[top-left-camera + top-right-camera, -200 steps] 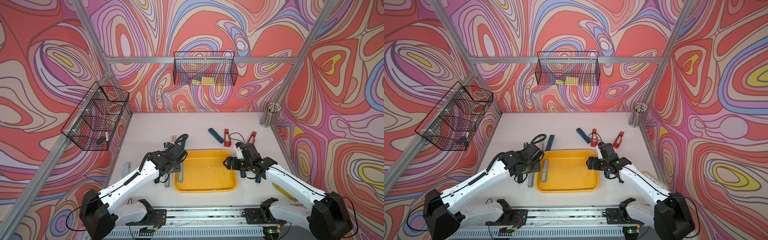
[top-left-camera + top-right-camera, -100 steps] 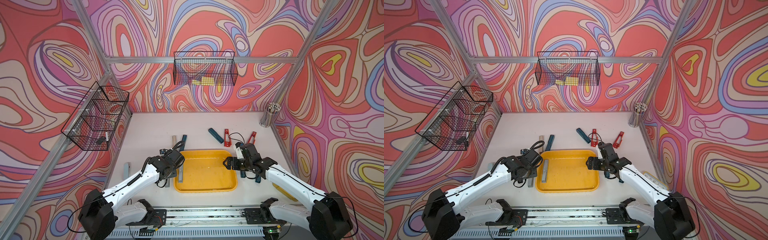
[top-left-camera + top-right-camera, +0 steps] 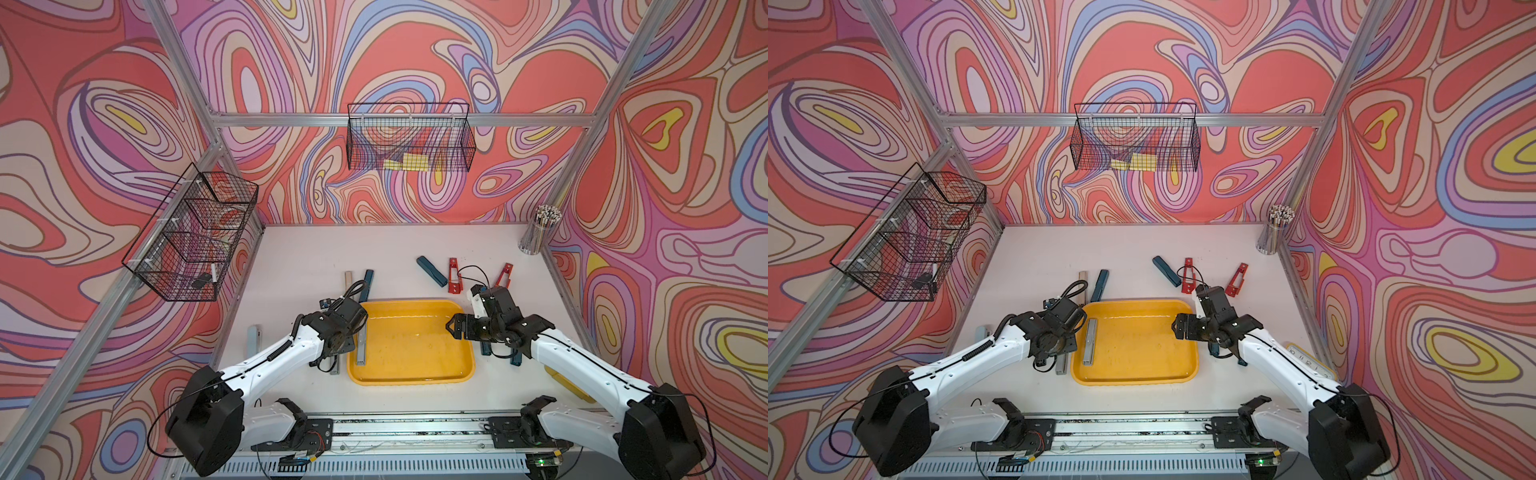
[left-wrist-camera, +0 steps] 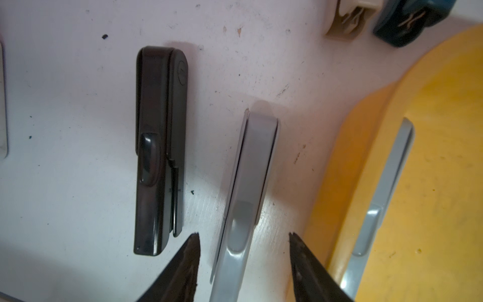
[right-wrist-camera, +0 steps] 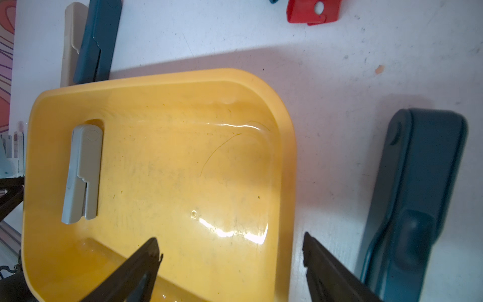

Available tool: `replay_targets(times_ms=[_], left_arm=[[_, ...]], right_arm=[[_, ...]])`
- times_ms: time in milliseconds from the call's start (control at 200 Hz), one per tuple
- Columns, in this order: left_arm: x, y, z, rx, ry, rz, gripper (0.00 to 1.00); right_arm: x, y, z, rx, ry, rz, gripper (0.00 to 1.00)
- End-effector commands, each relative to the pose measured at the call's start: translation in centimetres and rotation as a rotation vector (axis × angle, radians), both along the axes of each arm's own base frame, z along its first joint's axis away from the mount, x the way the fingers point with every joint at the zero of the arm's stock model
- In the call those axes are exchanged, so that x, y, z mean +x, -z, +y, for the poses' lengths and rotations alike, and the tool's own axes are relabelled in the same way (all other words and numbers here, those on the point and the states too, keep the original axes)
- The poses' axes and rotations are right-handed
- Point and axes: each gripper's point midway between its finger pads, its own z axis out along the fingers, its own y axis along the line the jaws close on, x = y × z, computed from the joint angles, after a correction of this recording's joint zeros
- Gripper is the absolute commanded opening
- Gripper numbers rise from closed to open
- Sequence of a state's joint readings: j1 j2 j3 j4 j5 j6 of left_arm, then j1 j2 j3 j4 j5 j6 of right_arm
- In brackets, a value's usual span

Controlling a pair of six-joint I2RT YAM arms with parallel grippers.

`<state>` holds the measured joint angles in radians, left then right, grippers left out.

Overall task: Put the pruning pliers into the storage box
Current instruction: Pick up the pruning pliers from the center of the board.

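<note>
A: Item: grey pliers (image 4: 251,162), on counter (image 4: 78,91) just beside storage box (image 4: 444,78). Left fingers (image 4: 180,264) spread astride it, not yet pinching.

B: Risk: an off-centre squeeze may skid it into the black pliers (image 4: 159,146). Right fingers (image 5: 136,269) spread, empty, over the box rim.

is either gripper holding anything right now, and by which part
Nothing is held. The left gripper straddles the grey bar just outside the tray, jaws open and clear of it; the right gripper is open over the tray's rim.
</note>
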<state>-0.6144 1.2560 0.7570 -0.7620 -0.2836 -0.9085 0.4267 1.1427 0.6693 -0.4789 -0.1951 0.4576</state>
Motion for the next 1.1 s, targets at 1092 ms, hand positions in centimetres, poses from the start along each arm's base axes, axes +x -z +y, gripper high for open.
replay_targets(times_ms=[1092], left_arm=[[0.9,5.1,0.7,-0.010,-0.014,0.048,0.38]], right_arm=[[0.6,-0.4,0.2,-0.011,0.010,0.006,0.90]])
